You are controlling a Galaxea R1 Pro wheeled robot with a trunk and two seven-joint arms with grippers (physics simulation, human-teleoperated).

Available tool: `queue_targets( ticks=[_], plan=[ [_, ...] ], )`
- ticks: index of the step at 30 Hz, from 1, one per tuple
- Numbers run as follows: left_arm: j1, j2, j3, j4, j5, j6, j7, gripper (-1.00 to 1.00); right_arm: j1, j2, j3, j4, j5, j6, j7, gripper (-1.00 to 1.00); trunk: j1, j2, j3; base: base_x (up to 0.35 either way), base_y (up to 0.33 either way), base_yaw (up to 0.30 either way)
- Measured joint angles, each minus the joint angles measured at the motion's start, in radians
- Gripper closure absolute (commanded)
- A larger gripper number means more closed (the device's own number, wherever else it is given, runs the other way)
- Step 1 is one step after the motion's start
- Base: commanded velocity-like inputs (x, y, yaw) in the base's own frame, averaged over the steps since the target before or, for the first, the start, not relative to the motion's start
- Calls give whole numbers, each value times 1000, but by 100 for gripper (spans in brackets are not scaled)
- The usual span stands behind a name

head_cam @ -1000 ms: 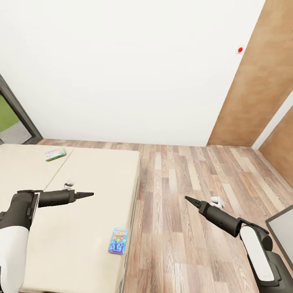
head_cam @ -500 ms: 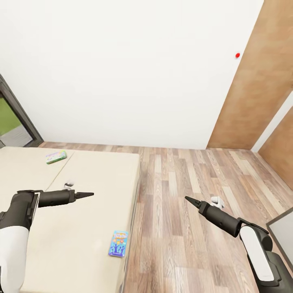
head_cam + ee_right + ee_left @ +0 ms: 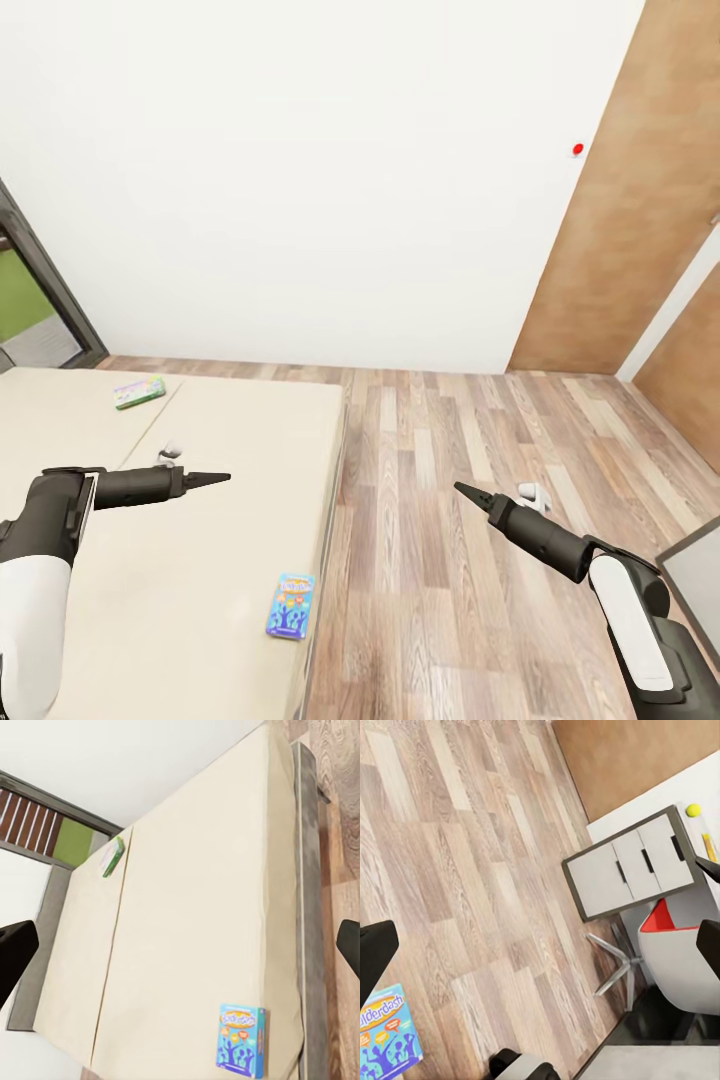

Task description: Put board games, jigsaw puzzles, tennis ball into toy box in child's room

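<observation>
Looking down from the head, the bed (image 3: 200,500) carries a blue board game (image 3: 290,606) near its floor-side edge and a green board game (image 3: 139,392) far off. The left claw (image 3: 222,478) and right claw (image 3: 462,490) look narrow. The left wrist view shows its own fingers (image 3: 375,956) set wide, plus a tennis ball (image 3: 693,810) on the counter (image 3: 701,832). The right wrist view shows both games lying flat on the bed, its fingers (image 3: 15,952) wide apart.

Matt cream cloth bed (image 3: 200,520); wood-plank floor (image 3: 450,470); plain white wall (image 3: 300,180)
</observation>
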Motion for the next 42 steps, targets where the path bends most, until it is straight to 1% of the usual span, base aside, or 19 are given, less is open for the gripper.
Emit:
queue_targets(
  ticks=[23, 33, 42],
  plan=[
    [0, 0, 0, 0, 0, 1, 0, -100, 0, 0, 0, 0, 0, 0, 0, -100, 0, 0, 38, 0, 0, 6],
    [0, 0, 0, 0, 0, -1, 0, -100, 0, 0, 0, 0, 0, 0, 0, -100, 0, 0, 55, 0, 0, 93],
    [0, -11, 0, 0, -2, -1, 0, -100, 0, 0, 0, 0, 1, 0, 0, -100, 0, 0, 69, 0, 0, 125]
  ],
)
